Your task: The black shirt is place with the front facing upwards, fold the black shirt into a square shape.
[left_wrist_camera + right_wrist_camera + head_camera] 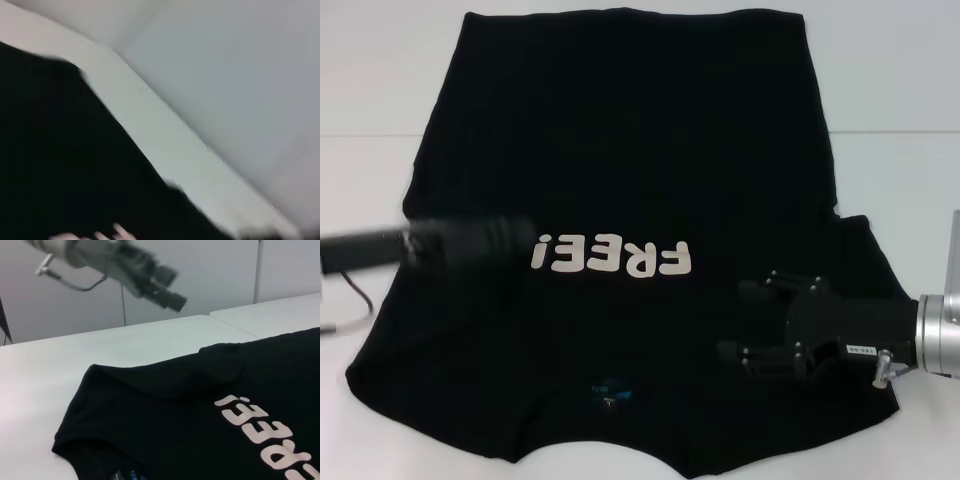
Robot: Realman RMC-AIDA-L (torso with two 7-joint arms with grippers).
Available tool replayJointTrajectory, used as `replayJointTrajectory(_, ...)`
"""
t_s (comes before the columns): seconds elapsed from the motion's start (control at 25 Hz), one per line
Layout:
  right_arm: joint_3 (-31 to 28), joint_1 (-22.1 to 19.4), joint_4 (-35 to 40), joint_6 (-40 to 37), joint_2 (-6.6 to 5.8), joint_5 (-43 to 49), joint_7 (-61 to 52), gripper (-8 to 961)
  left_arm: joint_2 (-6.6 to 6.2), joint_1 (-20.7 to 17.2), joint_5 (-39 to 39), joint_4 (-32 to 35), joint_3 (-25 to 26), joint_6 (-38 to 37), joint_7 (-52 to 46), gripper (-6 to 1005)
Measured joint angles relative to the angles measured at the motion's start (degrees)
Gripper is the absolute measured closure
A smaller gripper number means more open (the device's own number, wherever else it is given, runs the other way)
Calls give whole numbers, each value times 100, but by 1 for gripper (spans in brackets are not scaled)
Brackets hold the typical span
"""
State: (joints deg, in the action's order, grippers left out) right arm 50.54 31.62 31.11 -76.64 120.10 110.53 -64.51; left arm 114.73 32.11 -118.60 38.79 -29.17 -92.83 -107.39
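Head view: one black shirt (620, 180) lies spread, print side up, on a white table (900, 70), its collar and small blue neck label (610, 397) at the near edge and its hem at the far edge, so that the white "FREE!" print (612, 257) reads upside down from the robot's side. Two grippers are present. The right gripper (752, 318) reaches in from the right, low over the shirt's right sleeve and shoulder area; its jaws stand spread, one finger above the other in the picture with a clear gap between them, and nothing is held; whether the fingertips touch the cloth cannot be told. The left gripper (515, 238) extends from the left over the shirt just beside the exclamation mark of the print, and it is smeared by motion, so the state of its jaws cannot be told. Left wrist view: the shirt's black cloth (65, 160) fills the one corner, bordered by the table edge, with a sliver of white print at the picture's margin. Right wrist view: the left arm and its gripper (172, 299) hang above the table beyond the shirt's left sleeve (90, 420), clear of the cloth; the print and a trace of the blue label are visible.
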Motion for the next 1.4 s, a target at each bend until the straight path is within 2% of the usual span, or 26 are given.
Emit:
replayJointTrajectory(0.08, -2, -24, 1, 46, -11, -8, -18, 75, 61, -40, -111, 102, -487, -201, 540, 447)
replayJointTrajectory(0.2, -2, -62, 35, 148, -22, -8, -115, 76, 210, -149, -267, 412, -1150, -126, 1018, 182)
replayJointTrajectory(0.44, -62, -178, 157, 178, -35, -22, -493, 77, 610, -471, -350, 923, -1296, 173, 2509, 111)
replayJointTrajectory(0.52, -76, -243, 276, 179, -40, -22, -742, 77, 690, -533, -422, 1007, -1375, 423, 2703, 87)
replayJointTrajectory(0.64, -79, -358, 623, 166, -43, 10, -1479, 78, 740, -524, -605, 1023, -1502, 724, 2755, 63)
replayJointTrajectory(0.68, -80, -450, 1045, 83, -57, 160, -2371, 78, 758, -512, -667, 1024, -1531, 809, 2764, 63)
replayJointTrajectory(0.72, -80, -450, 1045, 83, -57, 160, -2371, 78, 770, -508, -702, 1028, -1545, 870, 2768, 63)
replayJointTrajectory(0.96, -227, -550, 2780, -663, -190, 1351, -5208, 80, 765, -491, -735, 1048, -1580, 936, 2790, 63)
replayJointTrajectory(1.04, -471, -405, 3294, -1112, -246, 1927, -6309, 80, 745, -491, -735, 1043, -1581, 937, 2813, 62)
replayJointTrajectory(1.16, -838, -46, 3680, -1593, -301, 2764, -7477, 81, 734, -491, -735, 1044, -1584, 940, 2867, 62)
replayJointTrajectory(1.28, -1128, 414, 3715, -1965, -342, 3730, -8366, 81, 721, -492, -735, 1054, -1584, 936, 2884, 62)
replayJointTrajectory(1.4, -1182, 751, 3566, -2022, -326, 4556, -8684, 82, 715, -490, -735, 1055, -1584, 906, 2935, 62)
